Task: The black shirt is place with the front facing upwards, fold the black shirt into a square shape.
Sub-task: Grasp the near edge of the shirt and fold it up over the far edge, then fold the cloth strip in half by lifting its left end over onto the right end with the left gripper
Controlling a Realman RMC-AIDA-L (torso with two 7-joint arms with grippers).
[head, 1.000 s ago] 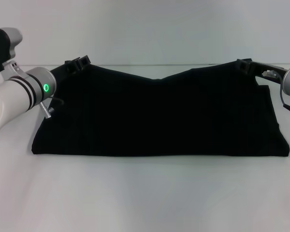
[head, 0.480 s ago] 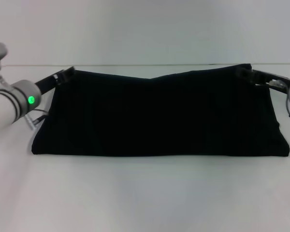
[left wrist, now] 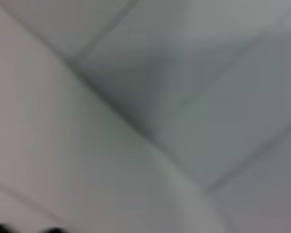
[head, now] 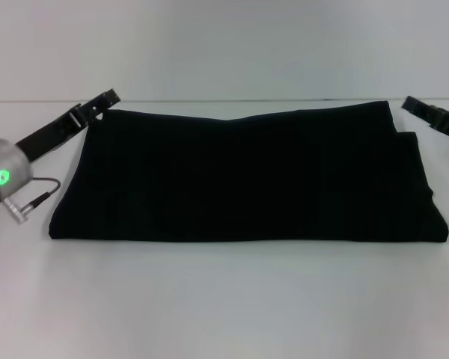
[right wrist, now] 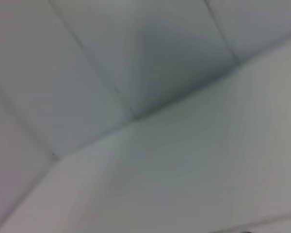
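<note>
The black shirt [head: 247, 176] is lying folded into a wide band across the white counter [head: 224, 299], long axis running left to right, fold edge facing the robot. The left gripper [head: 108, 97] and right gripper [head: 411, 103] are sitting just off its 2 far corners, apparently released; the left one's jaws stand open, but I cannot tell how the right one's stand.

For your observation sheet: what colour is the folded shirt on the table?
Plain black; the black shirt shows best in the head view.
</note>
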